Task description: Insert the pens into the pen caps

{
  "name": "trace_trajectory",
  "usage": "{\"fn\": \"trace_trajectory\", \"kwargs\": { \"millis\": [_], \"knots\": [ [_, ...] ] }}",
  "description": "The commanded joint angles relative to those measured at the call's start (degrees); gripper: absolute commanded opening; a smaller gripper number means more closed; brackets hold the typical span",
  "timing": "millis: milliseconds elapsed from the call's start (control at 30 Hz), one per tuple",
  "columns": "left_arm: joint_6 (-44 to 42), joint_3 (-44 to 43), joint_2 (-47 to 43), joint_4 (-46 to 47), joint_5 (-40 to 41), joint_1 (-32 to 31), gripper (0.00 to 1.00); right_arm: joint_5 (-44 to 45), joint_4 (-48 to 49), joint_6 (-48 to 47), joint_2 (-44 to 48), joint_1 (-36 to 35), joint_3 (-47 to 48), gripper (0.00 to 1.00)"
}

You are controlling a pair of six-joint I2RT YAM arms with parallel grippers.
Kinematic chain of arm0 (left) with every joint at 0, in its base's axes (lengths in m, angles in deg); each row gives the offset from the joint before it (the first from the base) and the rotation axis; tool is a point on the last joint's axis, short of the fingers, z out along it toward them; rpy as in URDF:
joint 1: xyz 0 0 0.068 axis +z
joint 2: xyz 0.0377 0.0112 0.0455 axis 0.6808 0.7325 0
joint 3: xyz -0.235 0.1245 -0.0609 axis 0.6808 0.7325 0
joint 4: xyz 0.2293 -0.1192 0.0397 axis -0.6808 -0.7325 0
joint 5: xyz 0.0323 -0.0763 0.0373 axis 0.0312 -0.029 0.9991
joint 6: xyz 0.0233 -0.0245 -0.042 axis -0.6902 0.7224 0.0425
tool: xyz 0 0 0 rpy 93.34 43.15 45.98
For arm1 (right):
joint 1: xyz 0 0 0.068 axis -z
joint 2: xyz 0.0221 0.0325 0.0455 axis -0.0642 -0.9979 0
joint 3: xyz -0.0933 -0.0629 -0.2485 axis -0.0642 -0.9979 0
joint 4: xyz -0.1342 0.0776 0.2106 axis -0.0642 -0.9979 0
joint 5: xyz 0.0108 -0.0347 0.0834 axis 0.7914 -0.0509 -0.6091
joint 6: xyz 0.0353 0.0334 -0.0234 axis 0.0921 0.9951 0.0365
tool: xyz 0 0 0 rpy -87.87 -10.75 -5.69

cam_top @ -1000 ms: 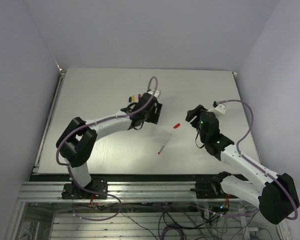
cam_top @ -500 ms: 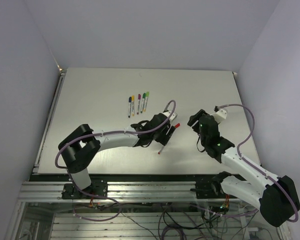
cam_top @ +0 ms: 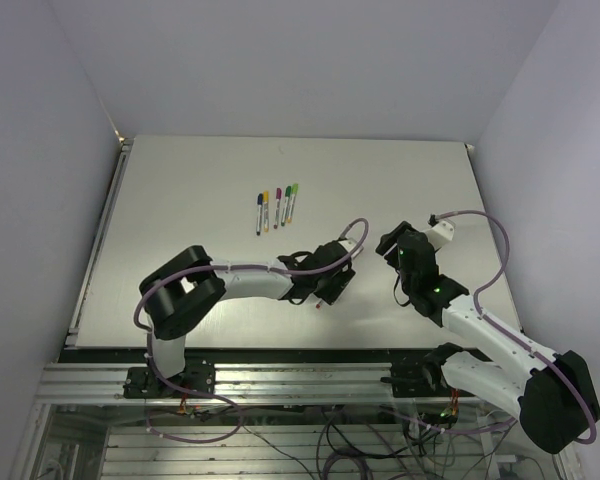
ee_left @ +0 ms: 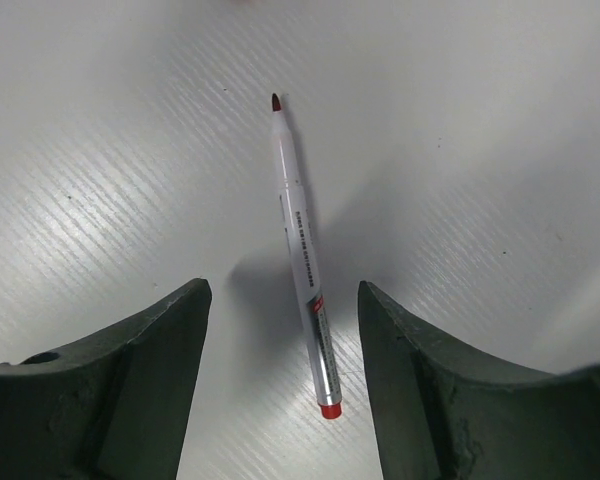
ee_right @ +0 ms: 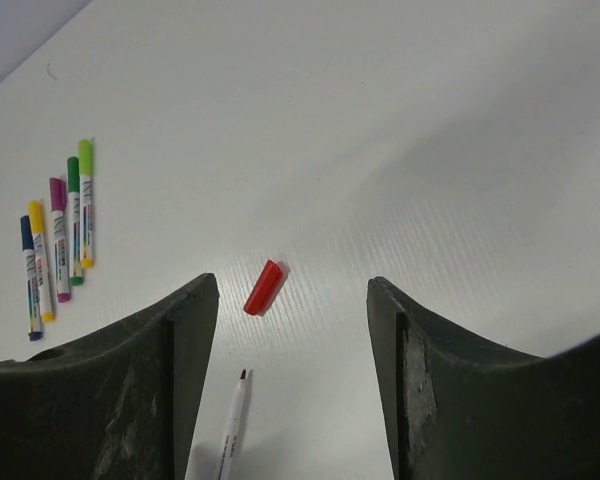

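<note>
Subject: thin silver-grey plastic marker pen with an exposed red felt tip and a red plug at its rear end, uncapped.
Position of pen: lying flat on the matt white, finely ribbed table, between the left fingers but touching neither.
Mating part: short, stubby red plastic pen cap, lying on its side just beyond the pen's tip, apart from it.
Left gripper: jaws spread wide, straddling the rear half of the pen; nothing held.
Right gripper: jaws parted, hovering with the cap framed between them; nothing held.
Finished group: row of capped pens, with blue, yellow, purple and green caps, side by side, well apart from the work area.
Handling, pen (judged): light, stiff and smooth, so it is likely to roll or pivot if pinched off-centre. Take it across the barrel about mid-length, clear of the soft tip, which would smear or deform.
Handling, cap (judged): very light and slick, easily flicked away. Grip its flat sides, leaving the open mouth free.
Finger material: dark, slightly rough moulded pads with tapered inner faces.
</note>
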Motion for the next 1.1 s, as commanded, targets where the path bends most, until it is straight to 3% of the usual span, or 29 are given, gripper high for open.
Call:
{"fn": "trace_trajectory", "kwargs": {
  "millis": [0, 367, 633, 833, 933, 1067],
  "knots": [
    [-1.01, -2.47, 0.79, -0.9, 0.43, -0.85, 0.69, 1.23, 0.75, 0.98, -0.35, 0.22, -1.01, 0.6],
    [-1.41, -5.33, 4.29, -6.0, 1.14, -1.13, 0.53, 1.19, 0.2, 2.2, -0.75, 0.17, -0.33, 0.6],
    [-1.67, -7.52, 6.28, -9.44, 0.3, -1.13, 0.48, 1.37, -0.62, 3.23, 0.81, 0.16, 0.27, 0.59],
    [-1.78, -9.5, 8.63, -12.08, -1.38, -1.13, 0.3, 1.53, -1.78, 3.92, 1.61, 0.2, 0.44, 0.59],
    [-1.51, -10.15, 9.8, -13.47, -2.39, -1.14, 0.09, 1.66, -2.16, 4.04, 1.96, 0.16, 0.34, 0.59],
    [-0.55, -9.36, 10.07, -13.28, -2.56, -0.93, 0.07, 3.17, -4.91, 5.42, 0.58, 0.19, 1.54, 0.58]
  ]
}}
